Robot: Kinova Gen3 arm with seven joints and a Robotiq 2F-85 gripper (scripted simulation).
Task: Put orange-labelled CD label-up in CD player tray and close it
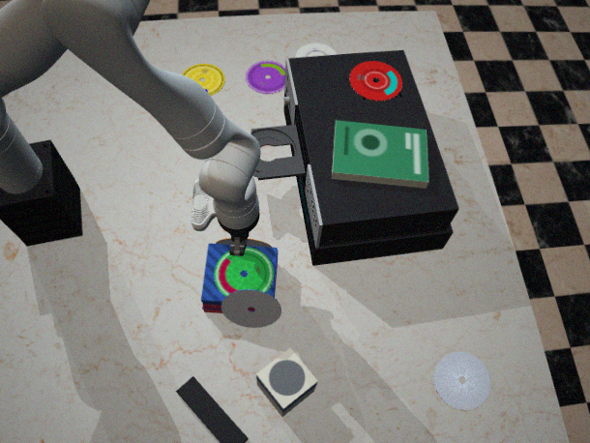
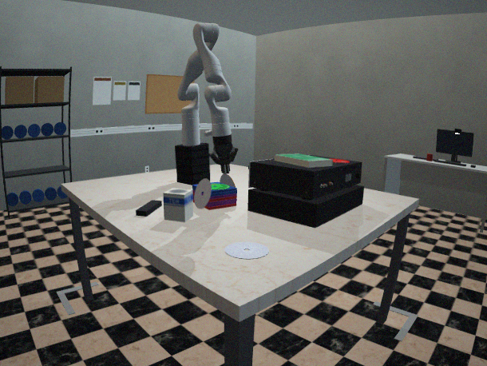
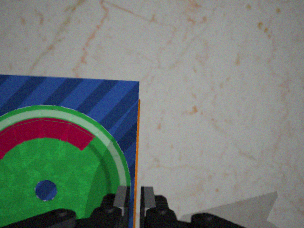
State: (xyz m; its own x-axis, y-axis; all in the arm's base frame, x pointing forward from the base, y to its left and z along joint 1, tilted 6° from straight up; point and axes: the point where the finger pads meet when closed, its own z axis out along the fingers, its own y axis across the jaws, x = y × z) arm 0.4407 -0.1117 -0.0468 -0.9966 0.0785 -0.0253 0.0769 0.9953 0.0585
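My fingers [image 1: 237, 252] [image 2: 225, 172] stand slightly apart above the orange disc [image 1: 262, 244] [image 2: 227, 180] [image 3: 137, 150] (nothing gripped, I judge); the tray [image 1: 280, 168] is out, so loading and closing remain.

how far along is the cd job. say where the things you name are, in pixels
Done: the player's tray [image 1: 299, 166] is already out and its recess holds no disc. In hand: the gripper [image 1: 237, 248] [image 2: 226, 169] [image 3: 135, 202] is at the orange-edged disc [image 3: 137, 155] beside the stack; its grip is unclear. Left: lay it label-up in the recess, let go, close the tray.
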